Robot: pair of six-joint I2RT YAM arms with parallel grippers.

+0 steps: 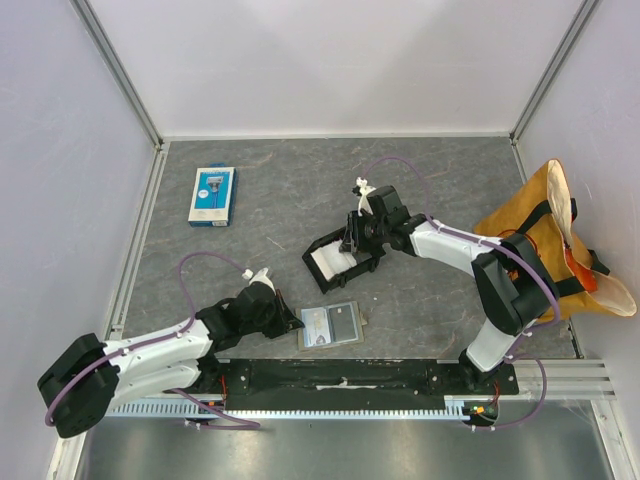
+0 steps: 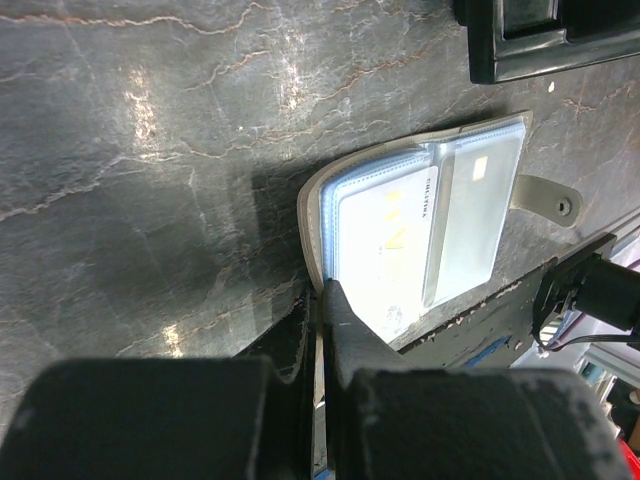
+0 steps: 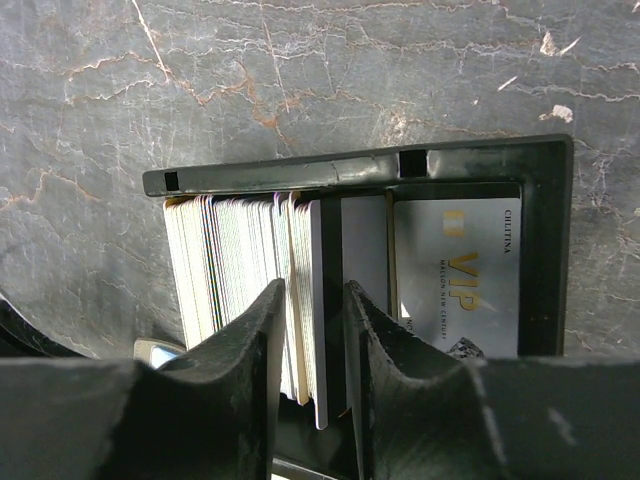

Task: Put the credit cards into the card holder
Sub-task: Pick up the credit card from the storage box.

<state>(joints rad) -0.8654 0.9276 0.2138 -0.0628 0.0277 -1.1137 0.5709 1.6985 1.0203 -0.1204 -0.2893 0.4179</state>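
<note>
The credit cards (image 3: 235,265) stand on edge as a white stack in a black tray (image 3: 350,168); a pale card printed VIP (image 3: 460,270) lies flat beside them. My right gripper (image 3: 313,292) reaches down into the tray (image 1: 318,250) with its jaws astride the last few cards of the stack. A dark gap shows between the outermost card and the right finger. The card holder (image 1: 330,325) lies open near the front edge, its clear pockets (image 2: 430,230) up and cards inside. My left gripper (image 2: 322,292) is shut on the holder's left edge.
A blue-and-white retail pack (image 1: 212,195) lies at the back left. A tan bag with black straps (image 1: 560,240) sits against the right wall. The holder's snap tab (image 2: 545,195) sticks out to the right.
</note>
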